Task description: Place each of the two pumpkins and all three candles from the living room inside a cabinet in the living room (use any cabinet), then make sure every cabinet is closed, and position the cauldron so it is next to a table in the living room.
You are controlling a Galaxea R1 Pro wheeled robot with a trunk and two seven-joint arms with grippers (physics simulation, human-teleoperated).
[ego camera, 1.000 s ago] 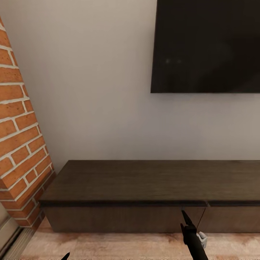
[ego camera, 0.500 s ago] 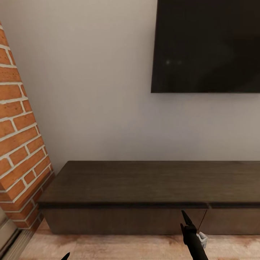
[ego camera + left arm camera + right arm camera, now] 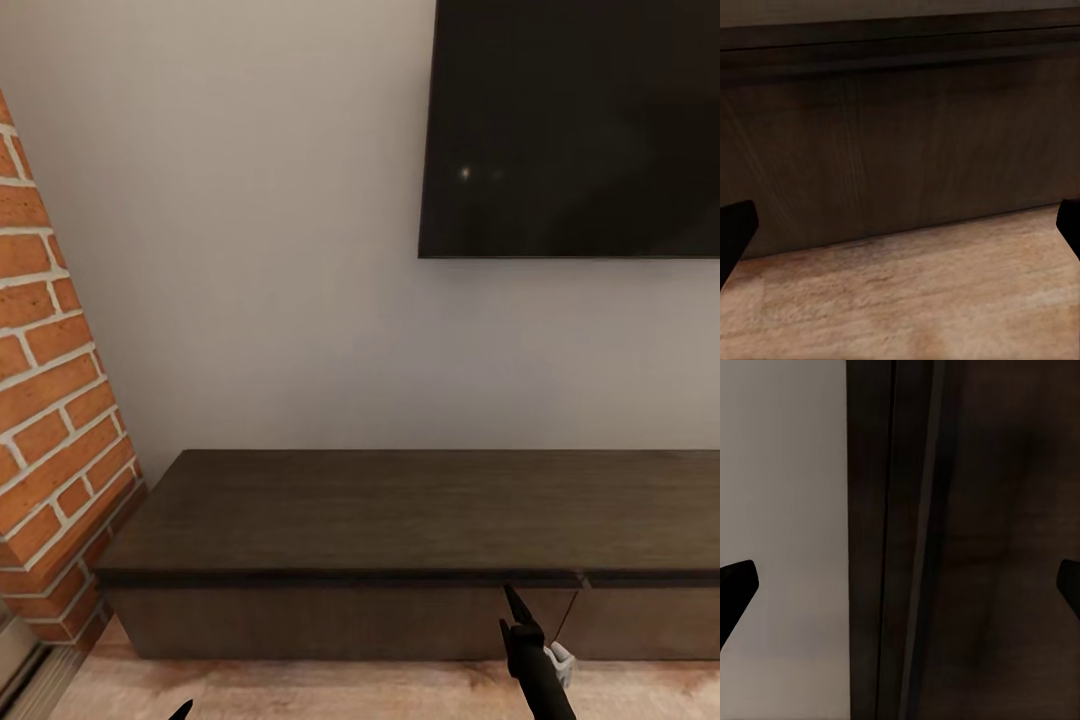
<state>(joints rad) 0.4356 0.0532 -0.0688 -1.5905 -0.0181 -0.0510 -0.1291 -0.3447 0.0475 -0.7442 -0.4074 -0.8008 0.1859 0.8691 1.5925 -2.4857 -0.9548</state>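
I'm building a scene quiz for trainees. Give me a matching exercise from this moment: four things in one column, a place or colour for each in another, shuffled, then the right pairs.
Things:
1. cabinet
2. pillar
3. TV
4. right gripper

Descriptions:
A. red brick, at the left
B. black, on the wall
C. dark brown, long and low
D. in front of the cabinet's front

Pairs: 1-C, 2-A, 3-B, 4-D
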